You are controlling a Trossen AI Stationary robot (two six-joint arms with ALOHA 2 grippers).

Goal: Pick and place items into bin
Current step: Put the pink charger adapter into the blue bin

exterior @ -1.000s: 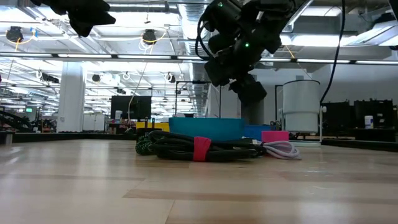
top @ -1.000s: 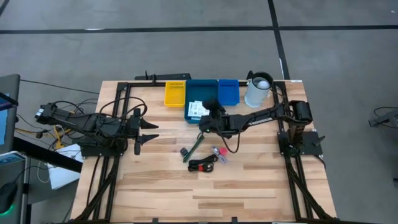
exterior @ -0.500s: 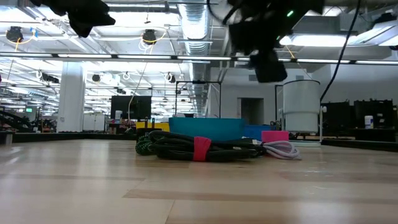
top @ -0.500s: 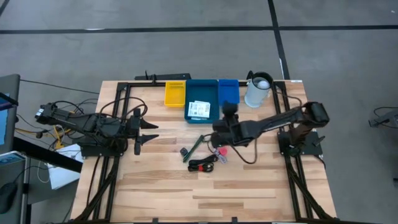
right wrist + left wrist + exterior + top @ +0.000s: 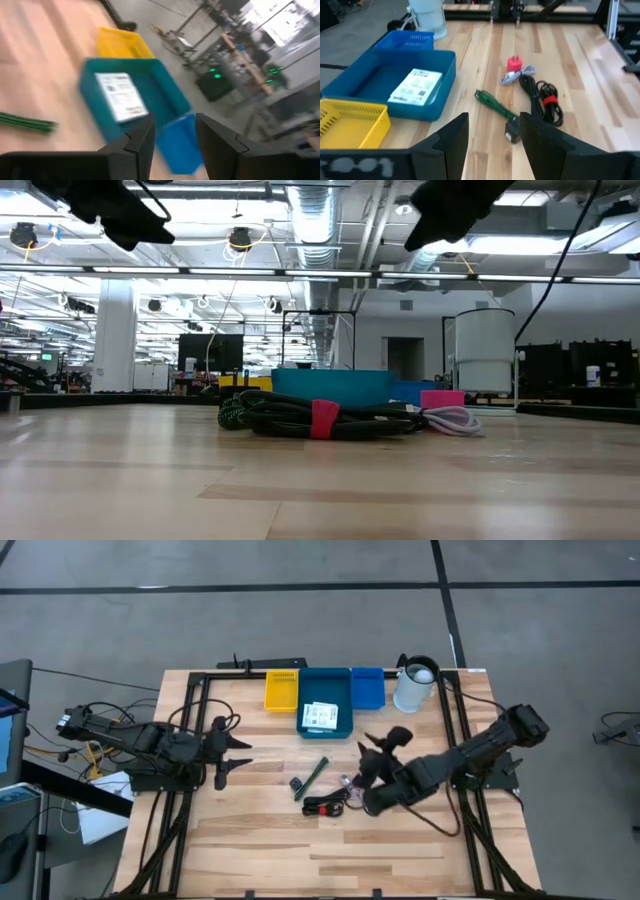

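Two arms, right gripper (image 5: 374,745) (fingers apart) swung from teal bin (image 5: 324,690) toward cable (image 5: 325,805), left gripper (image 5: 233,752) fingers apart, slightly lowered

- One camera looks straight down on my whole table (image 5: 250,840).
- One sits at tabletop level, facing the room.
- Both my wrist cameras share the teal bin (image 5: 440,80).

A light wooden plank table (image 5: 260,840) stands on a grey concrete floor (image 5: 200,610) crossed by dark lines; past the table, the big room has a white pillar (image 5: 115,330), long bright ceiling lights (image 5: 120,272) toward 12 o'clock, and grey pipes (image 5: 305,200) overhead.
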